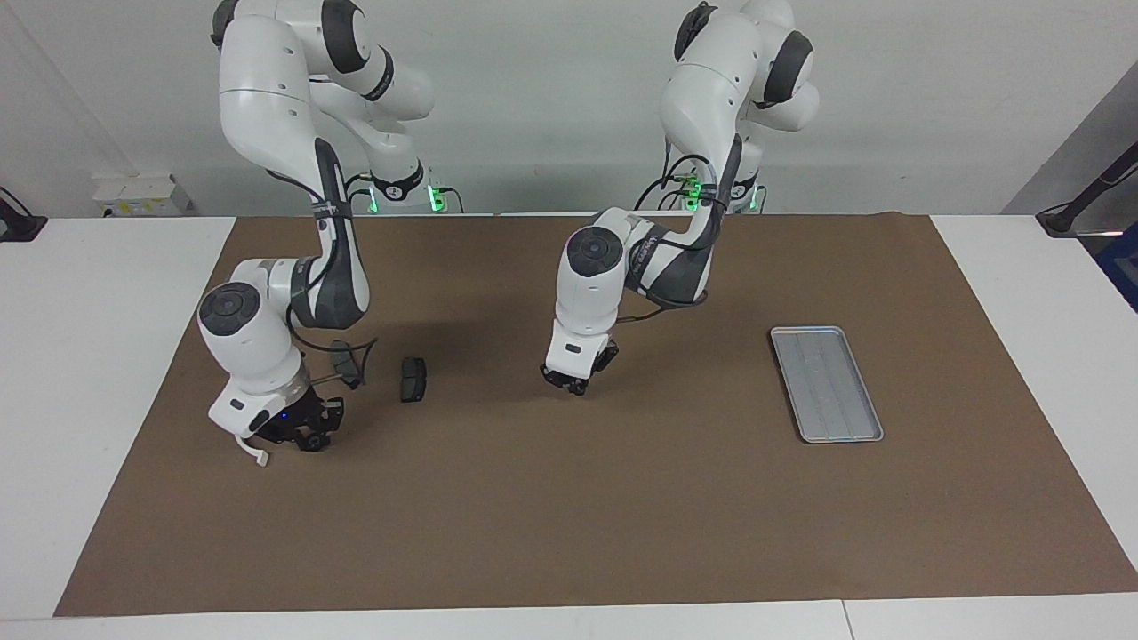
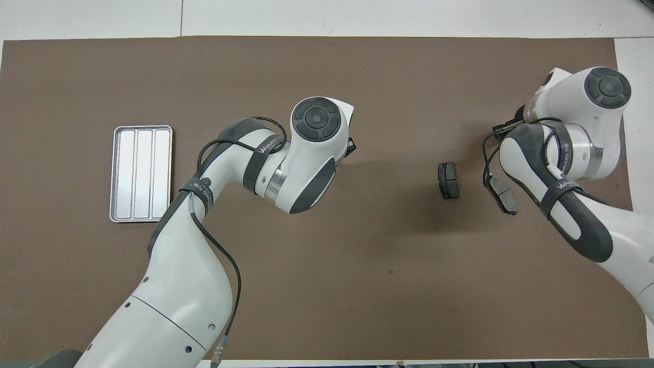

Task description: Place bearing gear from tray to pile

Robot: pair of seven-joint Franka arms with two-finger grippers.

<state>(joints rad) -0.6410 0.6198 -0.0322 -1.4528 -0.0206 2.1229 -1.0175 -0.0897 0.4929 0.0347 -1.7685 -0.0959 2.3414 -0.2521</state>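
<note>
The silver tray (image 1: 827,382) (image 2: 141,174) lies bare toward the left arm's end of the mat. The pile lies toward the right arm's end: two dark brake-pad pieces (image 1: 413,380) (image 1: 347,363) (image 2: 448,180) (image 2: 503,194) and a white half-ring bracket (image 1: 253,452). My right gripper (image 1: 307,437) hangs low over the mat beside the bracket, shut on a small dark round part, the bearing gear (image 1: 313,441). The overhead view hides that gripper and the bracket under the right arm. My left gripper (image 1: 573,384) is shut on something small, just above the middle of the mat.
A brown mat (image 1: 569,516) covers most of the white table. A grey box (image 1: 142,194) sits by the wall near the right arm's base. A black stand (image 1: 1080,209) is at the table's corner near the left arm's base.
</note>
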